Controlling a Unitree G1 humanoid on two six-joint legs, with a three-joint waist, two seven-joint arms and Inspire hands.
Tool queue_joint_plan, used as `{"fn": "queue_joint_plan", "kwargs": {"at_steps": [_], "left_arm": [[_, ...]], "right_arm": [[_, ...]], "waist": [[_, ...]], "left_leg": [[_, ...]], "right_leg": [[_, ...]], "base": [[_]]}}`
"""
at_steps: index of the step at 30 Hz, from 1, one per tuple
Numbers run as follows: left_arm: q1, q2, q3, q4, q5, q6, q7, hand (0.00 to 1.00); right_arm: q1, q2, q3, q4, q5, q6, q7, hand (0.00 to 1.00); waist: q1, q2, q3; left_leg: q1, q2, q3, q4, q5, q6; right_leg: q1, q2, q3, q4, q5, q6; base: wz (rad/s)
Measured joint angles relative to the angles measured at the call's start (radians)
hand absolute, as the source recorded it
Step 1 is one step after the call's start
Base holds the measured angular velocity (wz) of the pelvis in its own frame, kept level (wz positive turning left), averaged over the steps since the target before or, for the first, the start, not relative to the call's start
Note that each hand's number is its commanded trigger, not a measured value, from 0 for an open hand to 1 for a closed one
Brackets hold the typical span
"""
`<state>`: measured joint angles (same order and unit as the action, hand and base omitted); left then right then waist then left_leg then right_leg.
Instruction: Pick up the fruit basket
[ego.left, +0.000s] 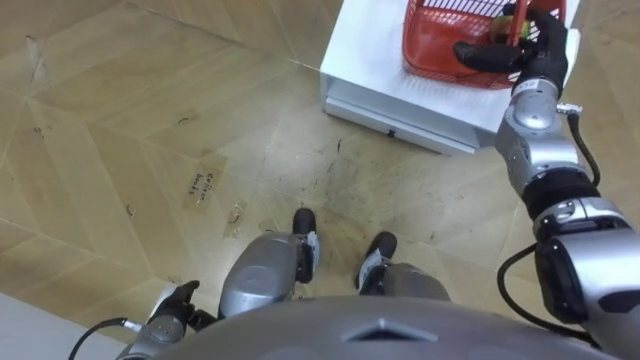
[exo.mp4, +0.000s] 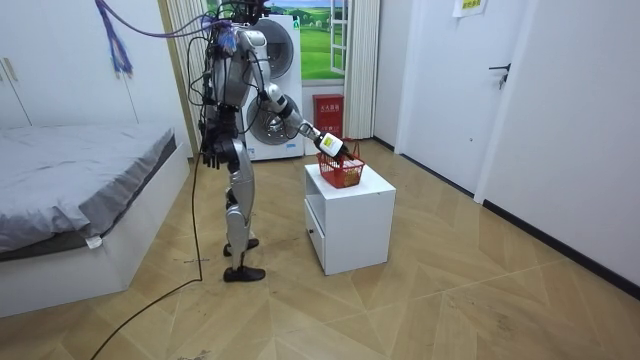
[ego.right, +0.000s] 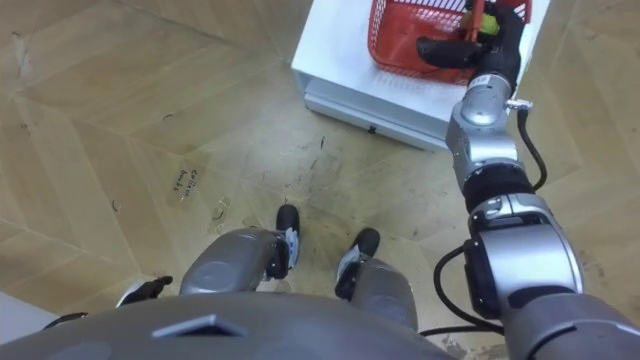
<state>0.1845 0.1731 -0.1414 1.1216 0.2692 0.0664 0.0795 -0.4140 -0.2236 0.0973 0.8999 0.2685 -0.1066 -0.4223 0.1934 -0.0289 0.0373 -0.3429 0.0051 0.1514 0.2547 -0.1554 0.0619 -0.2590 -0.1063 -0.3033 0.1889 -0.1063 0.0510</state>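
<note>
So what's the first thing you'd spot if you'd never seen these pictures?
The bright red basket on the white cabinet, right in front of the robot, jumps out first. The robot's right hand is stretched out to the basket, while its left hand hangs at its side, on the side where the bed is.

— Where is the right arm?
— It is stretched forward and a little downward, with the elbow nearly straight and the wrist in line with the forearm. The right robot hand (ego.left: 540, 45) is at the far end, and its grip is hard to make out.
— And the left?
— It hangs straight beside the hip, with the left robot hand (ego.left: 180, 298) low and its fingers loose, pointing down. The robot stands upright.
</note>
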Motion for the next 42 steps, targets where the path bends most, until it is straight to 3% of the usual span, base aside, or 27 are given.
{"fn": "queue_joint_plan", "kwargs": {"at_steps": [12,18,26,29,36,42], "left_arm": [[0.0,0.0,0.001,-0.003,0.0,0.002,-0.003,0.0],[0.0,0.0,0.003,-0.003,-0.001,0.013,-0.008,0.0],[0.003,0.004,0.021,-0.002,0.0,0.004,0.006,0.0],[0.004,0.002,0.03,-0.002,0.006,-0.002,0.005,0.0],[0.025,-0.003,0.083,-0.003,0.006,-0.001,0.021,0.0],[0.034,-0.004,0.12,-0.033,0.007,-0.001,0.021,0.0]], "right_arm": [[0.0,-0.007,-0.002,-0.011,0.001,0.0,-0.001,0.0],[0.005,-0.011,-0.003,-0.026,0.0,0.0,0.0,0.0],[0.128,-0.016,-0.006,-0.15,-0.008,-0.002,0.02,0.0],[0.176,-0.018,-0.026,-0.234,-0.011,-0.002,0.021,0.0],[0.302,-0.015,-0.045,-0.373,-0.036,-0.004,0.061,0.0],[0.418,-0.016,-0.053,-0.497,-0.092,-0.002,0.098,0.0]], "waist": [[-0.006,0.0,-0.0003],[-0.033,-0.004,-0.0024],[-0.079,-0.018,-0.015],[-0.09,-0.018,-0.0263],[-0.128,-0.023,-0.0332],[-0.146,-0.025,-0.0354]], "left_leg": [[0.005,0.0,0.001,0.003,0.0,0.0],[0.03,0.001,0.002,0.003,0.0,0.0],[0.09,0.002,0.007,-0.001,0.0,0.0],[0.097,0.002,0.011,0.001,0.0,0.0],[0.189,0.004,0.037,-0.024,-0.001,-0.001],[0.221,0.004,0.065,-0.034,-0.001,-0.001]], "right_leg": [[0.006,0.0,0.0,-0.001,0.0,0.0],[0.029,-0.001,0.002,-0.001,0.0,0.0],[0.086,0.001,0.01,-0.001,0.0,0.0],[0.089,0.002,0.02,-0.001,0.0,0.0],[0.161,0.003,0.033,-0.003,0.0,0.0],[0.173,0.005,0.082,-0.001,0.0,0.0]], "base": [[0.0],[0.0],[-0.02],[-0.08],[-0.09],[-0.17]]}}
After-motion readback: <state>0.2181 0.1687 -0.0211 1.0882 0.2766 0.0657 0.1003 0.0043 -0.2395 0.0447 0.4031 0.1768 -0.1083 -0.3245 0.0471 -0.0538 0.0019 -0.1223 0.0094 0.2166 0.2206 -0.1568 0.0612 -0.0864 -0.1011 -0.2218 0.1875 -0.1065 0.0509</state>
